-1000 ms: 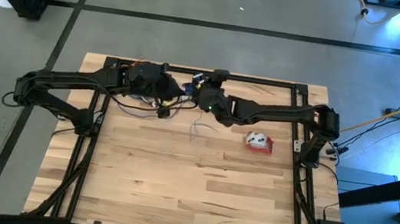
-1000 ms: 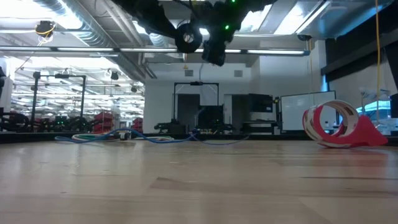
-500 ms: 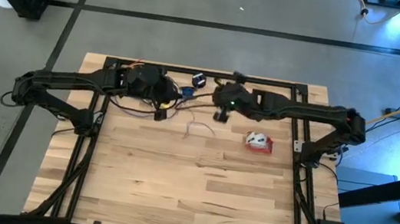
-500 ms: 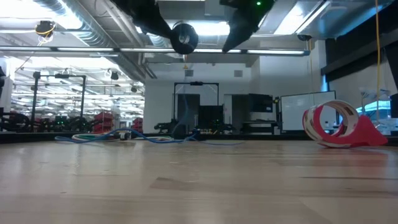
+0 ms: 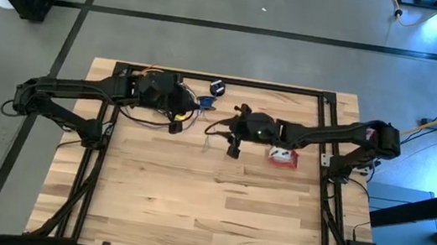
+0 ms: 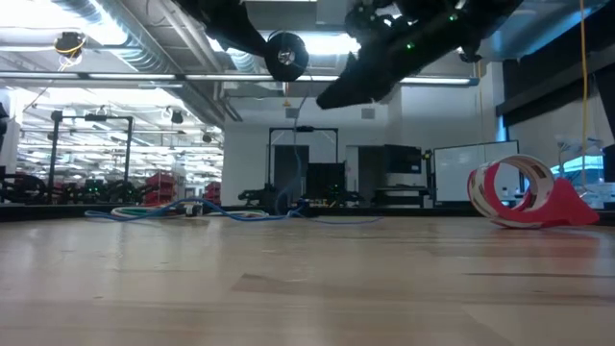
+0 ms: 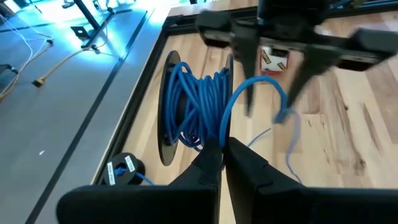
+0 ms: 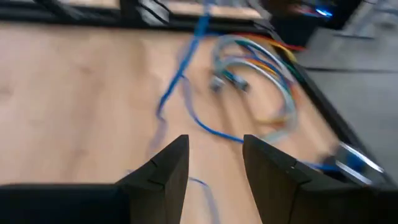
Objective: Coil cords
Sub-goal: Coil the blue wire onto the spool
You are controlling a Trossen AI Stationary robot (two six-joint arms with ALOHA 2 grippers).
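A black spool (image 7: 186,106) wound with thin blue cord hangs above the far part of the table, seen as a round disc (image 6: 285,56) in the low view. My left gripper (image 7: 222,144) is shut on it. From the spool the cord (image 7: 264,84) loops down to a loose end lying on the wood (image 5: 214,143). My right gripper (image 5: 233,148) hovers open over that loose end, its fingers (image 7: 249,93) on either side of the loop; whether it touches the cord I cannot tell. A small black puck (image 5: 217,87) lies by the far rail. A red-and-white tape dispenser rests on the table. My left gripper pinches the rim of one spool flange (image 7: 225,127) between its two fingers, which slant downward from the table's left. The spool is lifted clear of the table, its axis roughly level, with the cord hanging slack from it.
A loop of many-coloured wires (image 8: 261,68) lies on the far part of the table near the spool. A black frame (image 5: 324,94) runs round the table's edges. The near half of the wooden top (image 5: 206,214) is bare.
My right gripper has drawn away from the spool and my left gripper, going toward the table's near edge and down while rolling at the wrist; it now hangs over the cord's loose end. The spool has stayed where it was.
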